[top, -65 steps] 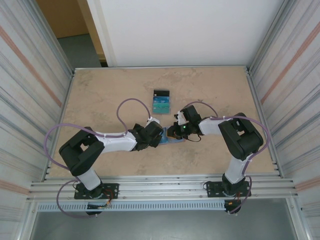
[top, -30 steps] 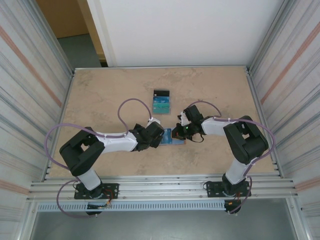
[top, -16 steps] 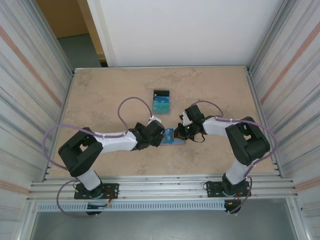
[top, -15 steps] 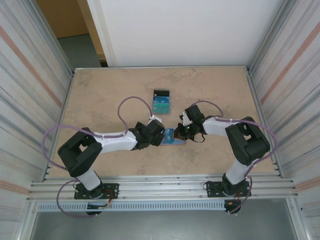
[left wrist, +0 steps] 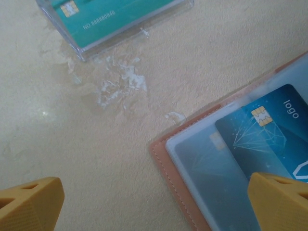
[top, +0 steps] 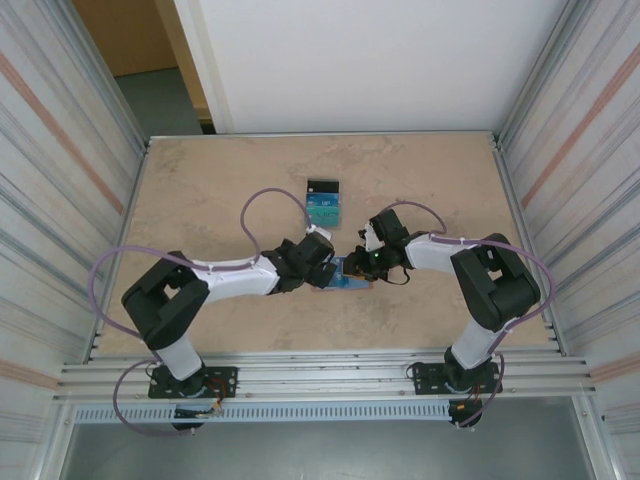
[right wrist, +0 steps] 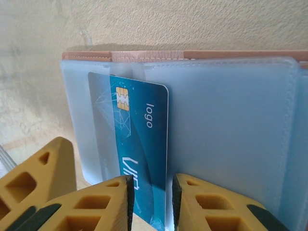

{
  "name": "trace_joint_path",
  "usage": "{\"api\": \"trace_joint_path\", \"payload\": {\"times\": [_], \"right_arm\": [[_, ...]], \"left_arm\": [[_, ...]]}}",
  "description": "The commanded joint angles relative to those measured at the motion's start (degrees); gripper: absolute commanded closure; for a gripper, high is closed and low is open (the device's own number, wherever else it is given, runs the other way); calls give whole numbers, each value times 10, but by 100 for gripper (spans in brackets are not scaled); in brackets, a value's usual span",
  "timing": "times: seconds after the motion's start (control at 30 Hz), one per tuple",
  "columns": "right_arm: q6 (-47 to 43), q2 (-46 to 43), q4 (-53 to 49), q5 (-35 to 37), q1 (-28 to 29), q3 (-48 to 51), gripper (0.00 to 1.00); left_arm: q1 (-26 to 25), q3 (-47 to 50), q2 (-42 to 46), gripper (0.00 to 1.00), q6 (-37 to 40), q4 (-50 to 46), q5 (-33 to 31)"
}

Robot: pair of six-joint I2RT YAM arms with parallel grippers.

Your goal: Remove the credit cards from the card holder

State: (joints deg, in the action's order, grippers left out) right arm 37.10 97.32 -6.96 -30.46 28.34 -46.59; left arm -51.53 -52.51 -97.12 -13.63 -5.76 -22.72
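The card holder point(top: 347, 277) lies open and flat on the counter point(top: 200, 200), between my 2 sets of fingers. Its outer edge is reddish-brown leather and its inner pockets are frosted pale blue.

My left fingers point(top: 322, 264) hang over the card holder's left corner, released and spread wide. In the left wrist view their 2 yellow tips sit at the bottom corners of the picture, 1 over bare counter and 1 over the card holder.

My right fingers point(top: 358, 264) are low over the card holder's right side. They are released and stand only slightly parted, and the near end of a blue card point(right wrist: 142, 144) shows in the narrow gap between them. I cannot tell whether either finger touches it. The blue card lies face up on the card holder, with a gold chip and the word "logo" showing, and 1 long edge sits under a frosted sleeve. A 2nd card point(left wrist: 211, 168) shows dimly through the frosted pocket beside it.

Beyond the card holder's far edge, apart from it, a teal card point(top: 322, 209) lies in a clear plastic case point(left wrist: 159, 21). Another blue card lies just past it, and a black card beyond that.
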Motion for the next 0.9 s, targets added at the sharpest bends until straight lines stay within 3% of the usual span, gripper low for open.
{"api": "trace_joint_path", "payload": {"times": [0.0,0.4,0.87], "right_arm": [[13,-9,0,5,-8,10,71],[27,6,17,-6,-7,18,72],[65,8,124,-76,-7,40,87]], "left_arm": [[3,-12,-15,1,-7,4,17],[4,-17,-46,1,-24,-46,8],[4,-4,-42,1,-32,-52,14]]}}
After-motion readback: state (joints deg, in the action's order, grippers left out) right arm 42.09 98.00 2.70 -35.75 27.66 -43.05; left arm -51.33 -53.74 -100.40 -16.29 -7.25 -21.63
